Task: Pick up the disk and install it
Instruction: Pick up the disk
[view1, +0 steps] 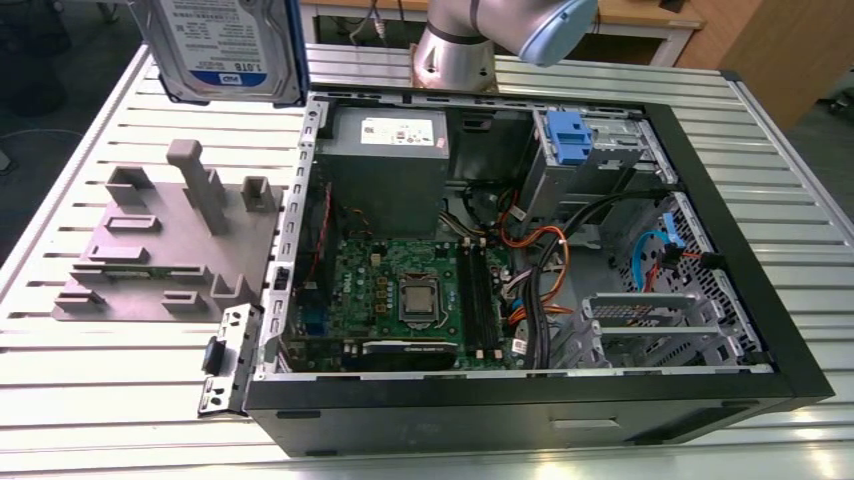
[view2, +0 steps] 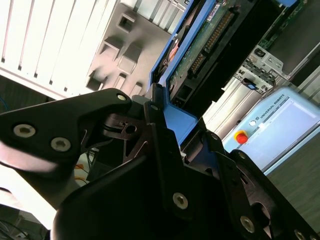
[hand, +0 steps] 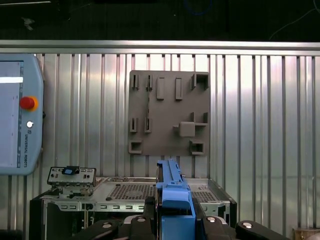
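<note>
Now my pincer grips the disk by its blue handle, upright beside the case, probably leaving its body free to slide in.

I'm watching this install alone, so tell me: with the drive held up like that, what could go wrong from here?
The hand grips the silver hard drive in its blue plastic carrier at one end alone, so it may tilt or slip. Loose orange and black cables cross the open black computer case and could snag it. The grey moulded plate has upright posts it might strike.
</note>
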